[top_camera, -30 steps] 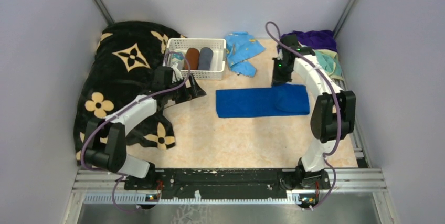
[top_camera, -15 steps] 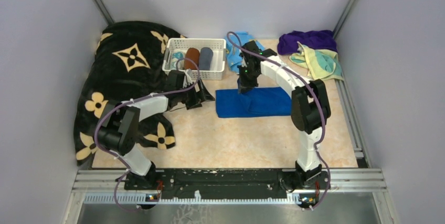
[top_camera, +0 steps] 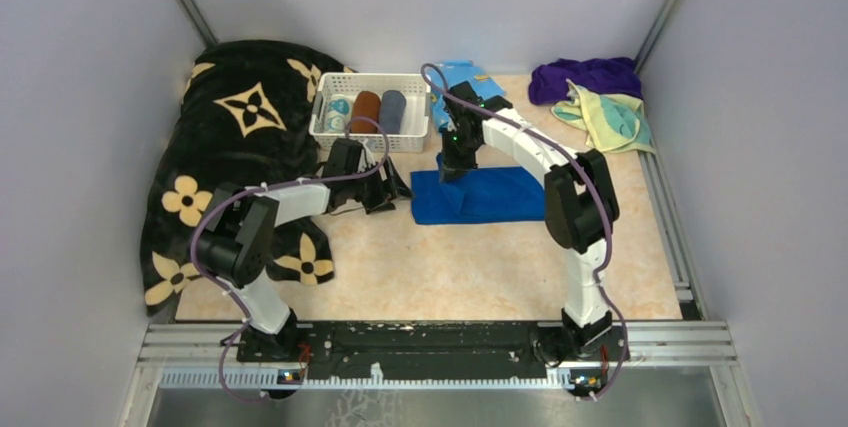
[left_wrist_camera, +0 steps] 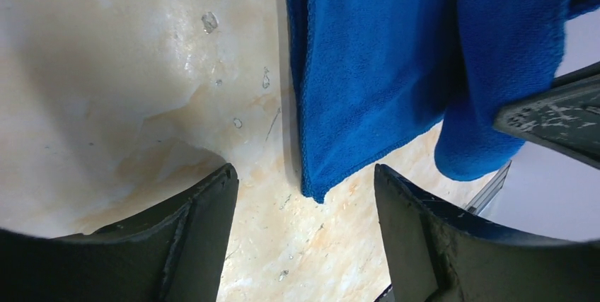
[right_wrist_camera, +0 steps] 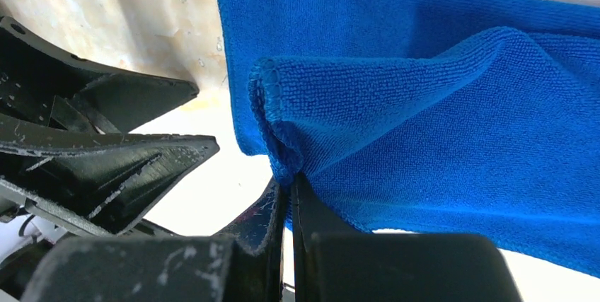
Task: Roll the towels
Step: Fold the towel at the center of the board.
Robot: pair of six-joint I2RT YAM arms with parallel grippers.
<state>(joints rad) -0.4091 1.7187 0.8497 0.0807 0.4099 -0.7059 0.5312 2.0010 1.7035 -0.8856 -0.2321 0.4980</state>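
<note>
On the marbled table, a black flowered blanket is heaped along the left side. The blue towel lies folded in a strip at the centre, while the purple towel and the yellow towel sit crumpled in the far right corner, not yet rolled. A white basket holding rolled cloths stands at the back, with a light blue cloth just beside it. The right gripper is clamped on the hem of the blue towel and holds that end lifted and doubled over the rest. The left gripper, jaws parted and gripping nothing, sits low at the strip's left end. The likely risk is a loose or skewed roll. The pinch takes only a narrow bit of hem, so the unsupported width may sag or slip free, and the two sets of fingers stand close enough to collide. The overhead view alone shows the waiting towels and both arms. The right wrist camera alone shows the stitched hem nipped between its fingertips, and the left wrist camera shows the gap between its fingers, with the towel's corner just ahead.
</note>
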